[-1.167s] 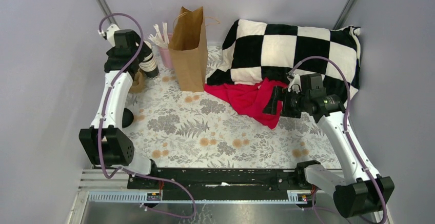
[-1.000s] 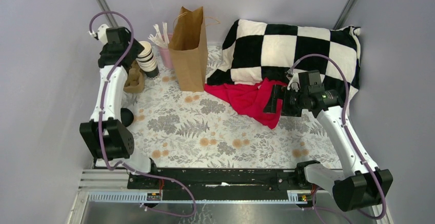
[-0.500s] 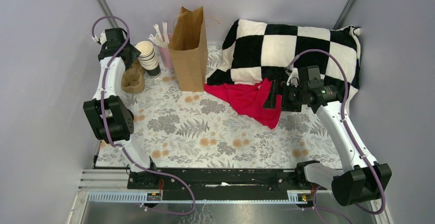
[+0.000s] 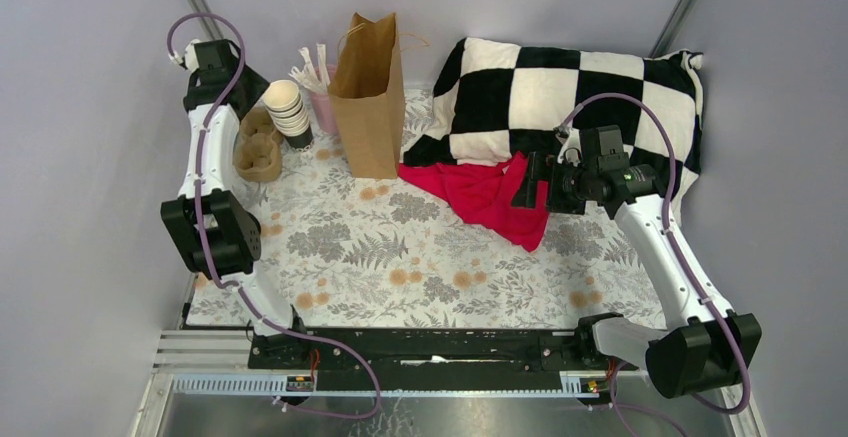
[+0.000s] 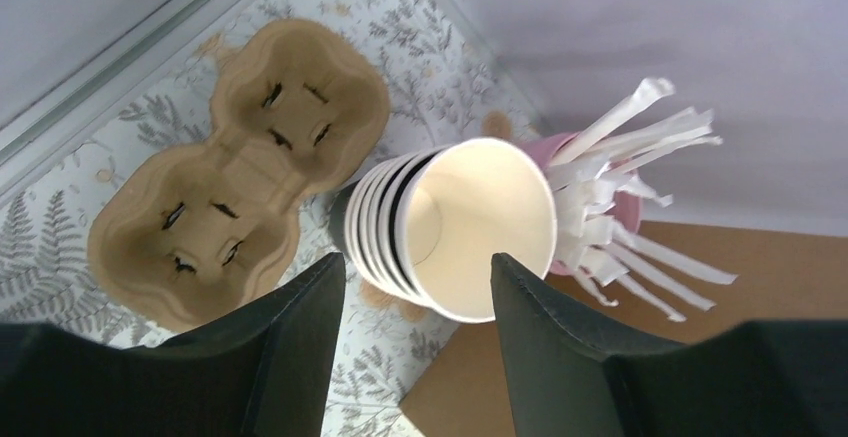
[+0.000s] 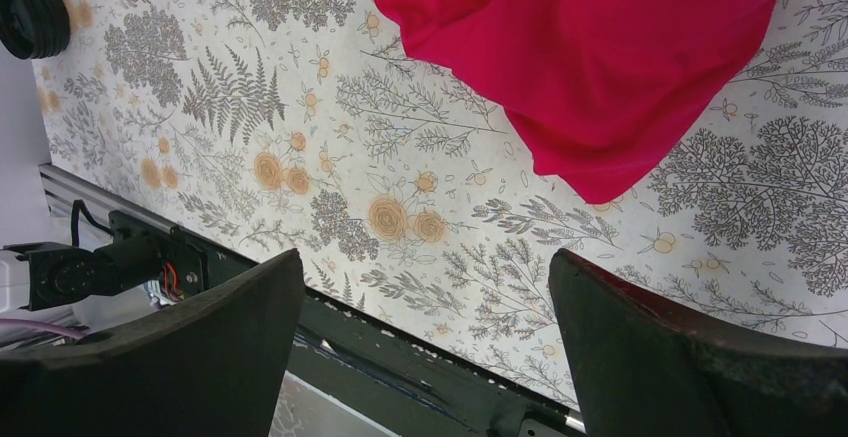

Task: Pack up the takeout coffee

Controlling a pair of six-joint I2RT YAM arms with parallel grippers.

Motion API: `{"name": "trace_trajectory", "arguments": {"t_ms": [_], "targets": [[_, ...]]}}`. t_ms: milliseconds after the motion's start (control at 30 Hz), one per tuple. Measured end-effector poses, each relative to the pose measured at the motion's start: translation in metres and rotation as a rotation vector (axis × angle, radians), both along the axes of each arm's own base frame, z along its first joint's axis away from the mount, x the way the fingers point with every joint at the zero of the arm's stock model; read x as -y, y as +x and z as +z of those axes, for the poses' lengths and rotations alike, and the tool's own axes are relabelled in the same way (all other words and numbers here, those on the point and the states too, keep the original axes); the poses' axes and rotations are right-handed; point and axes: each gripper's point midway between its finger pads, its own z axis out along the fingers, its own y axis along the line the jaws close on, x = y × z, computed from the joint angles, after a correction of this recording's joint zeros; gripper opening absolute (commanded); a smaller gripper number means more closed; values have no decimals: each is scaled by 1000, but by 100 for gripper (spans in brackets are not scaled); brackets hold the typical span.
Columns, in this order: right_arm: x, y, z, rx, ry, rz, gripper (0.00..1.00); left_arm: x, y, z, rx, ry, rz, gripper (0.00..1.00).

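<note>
The takeout coffee shows only in the right wrist view, as a dark cup with a black lid at the mat's far left edge. In the top view my left arm's elbow hides it. The brown paper bag stands upright at the back, its mouth open upward. My left gripper hangs high in the back left corner, open and empty. In its wrist view the left gripper frames a stack of lidless cups below. My right gripper hovers open over a red cloth.
A cardboard cup carrier lies left of the cup stack. A pink cup of wrapped straws stands beside the bag. A checkered pillow fills the back right. Walls close in on both sides.
My left arm has shifted a little further into the left corner, uncovering more of the cup carrier, and its jaws have narrowed somewhat. The right arm has barely shifted.
</note>
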Motion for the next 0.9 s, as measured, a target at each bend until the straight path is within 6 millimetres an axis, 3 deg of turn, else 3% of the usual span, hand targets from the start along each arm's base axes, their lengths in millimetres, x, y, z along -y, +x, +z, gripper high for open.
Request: {"name": "trace_trajectory", "arguments": {"t_ms": [133, 267, 433, 600, 900], "targets": [[0, 2, -1, -1, 0, 0, 98, -1, 11, 10, 36, -5, 2, 50], [0, 2, -2, -2, -1, 0, 98, -2, 18, -4, 14, -17, 7, 44], [0, 2, -2, -2, -2, 0, 98, -3, 22, -24, -29, -28, 7, 43], [0, 3, -2, -2, -2, 0, 98, -3, 23, -25, -31, -27, 8, 34], [-1, 4, -1, 4, 0, 0, 98, -4, 22, -27, -36, -23, 4, 27]]}}
